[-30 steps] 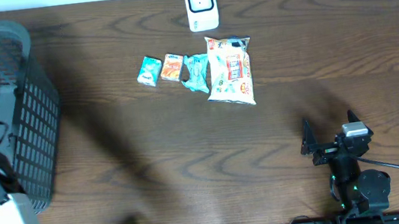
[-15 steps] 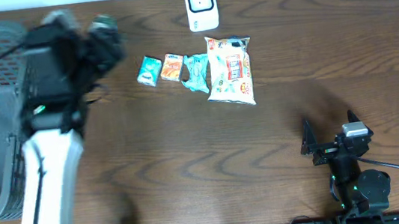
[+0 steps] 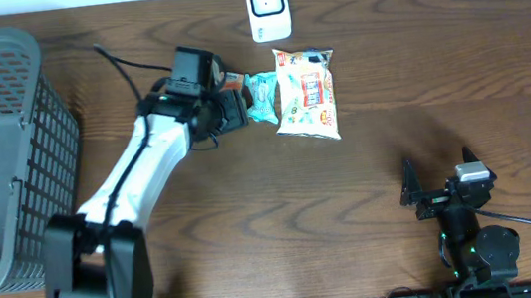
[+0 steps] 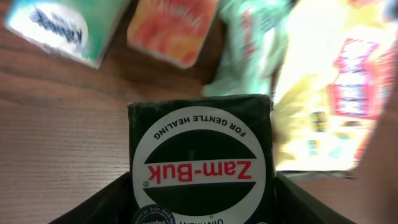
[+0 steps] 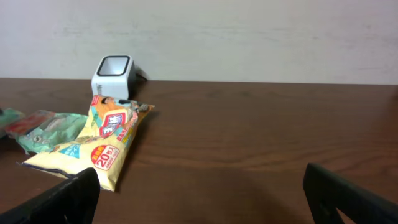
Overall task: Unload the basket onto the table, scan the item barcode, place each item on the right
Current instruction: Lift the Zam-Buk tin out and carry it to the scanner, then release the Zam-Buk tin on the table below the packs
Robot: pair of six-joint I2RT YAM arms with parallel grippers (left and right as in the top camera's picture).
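Currently the left gripper [image 4: 202, 186] pinches the Zam-Buk box [image 4: 202, 165] between its two fingers, the printed face turned to the wrist camera. In the overhead view the box [image 3: 231, 109] sits in the row of goods at the table's [image 3: 417, 71] far middle, near the scanner [image 3: 267, 6] but apart from it. The right gripper [image 3: 438, 171] rests with its fingers spread wide and nothing between them, well apart near the front edge. No barcode shows in any view, so it probably lies on a hidden side. Judgement: the step calls for setting the box down on the table beside the small packets and letting go. Legible on the box, upside-down to the camera: "Zam-Buk", "FOR GENTLE HEALING". The tissue pack [image 4: 56, 28] seems to read "Kleenex", blurred. The snack bag carries a "20" roundel in the right wrist view; its other print is too small to read. Print on the orange packet [image 4: 174, 28] and green packet [image 4: 249, 50] is unreadable.
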